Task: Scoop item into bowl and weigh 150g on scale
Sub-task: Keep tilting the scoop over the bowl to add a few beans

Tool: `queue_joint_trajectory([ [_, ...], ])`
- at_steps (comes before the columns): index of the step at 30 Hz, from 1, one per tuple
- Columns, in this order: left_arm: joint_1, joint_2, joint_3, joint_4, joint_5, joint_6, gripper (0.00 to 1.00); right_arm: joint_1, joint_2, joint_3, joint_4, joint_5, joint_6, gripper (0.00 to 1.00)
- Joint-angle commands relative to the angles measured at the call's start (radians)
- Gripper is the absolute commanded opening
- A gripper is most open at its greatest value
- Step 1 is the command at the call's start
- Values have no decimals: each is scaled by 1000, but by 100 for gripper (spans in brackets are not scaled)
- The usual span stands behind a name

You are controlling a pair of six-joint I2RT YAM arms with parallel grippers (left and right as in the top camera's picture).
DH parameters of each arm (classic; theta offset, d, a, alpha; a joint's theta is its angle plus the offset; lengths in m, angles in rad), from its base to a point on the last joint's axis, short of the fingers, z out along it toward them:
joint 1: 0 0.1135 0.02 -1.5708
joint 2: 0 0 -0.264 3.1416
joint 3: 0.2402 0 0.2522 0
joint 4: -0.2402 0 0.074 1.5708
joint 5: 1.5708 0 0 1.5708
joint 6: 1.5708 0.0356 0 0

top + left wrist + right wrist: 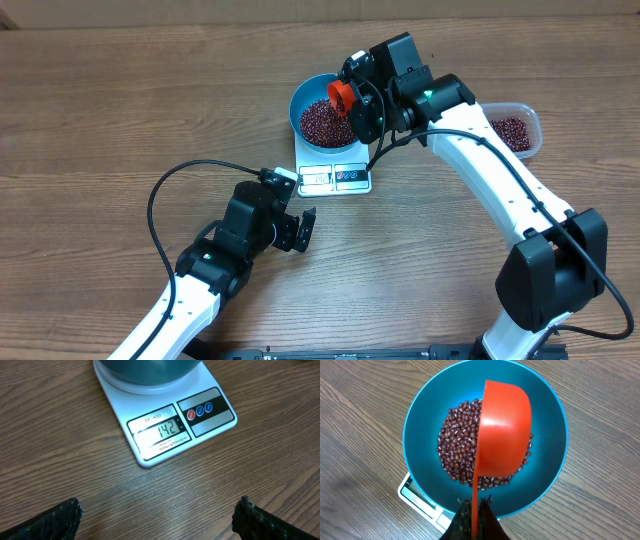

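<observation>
the right end effector [475, 521] was clenched on the red scoop [502, 430], which was tipped on its side directly over the beans [457, 445] in the blue bowl [420, 425] on the scale [165, 430]. the display read 142, so a small top-up seemed due. the tub [515, 130] lay to the right, nearer that arm. the left end effector [157, 517] hung released over the tabletop [50, 435], facing the scale.

blue bowl [420, 425], maroon beans [457, 440], red scoop [502, 425]
</observation>
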Motion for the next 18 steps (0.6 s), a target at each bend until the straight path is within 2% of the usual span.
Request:
queue_joint_trajectory([
  [1,4,6,-4,1,-7,-14,99,1,-2,31,8,21,-19,4],
  [18,4,6,-4,0,-7,-14,100,1,-2,31,8,62,-55,4],
])
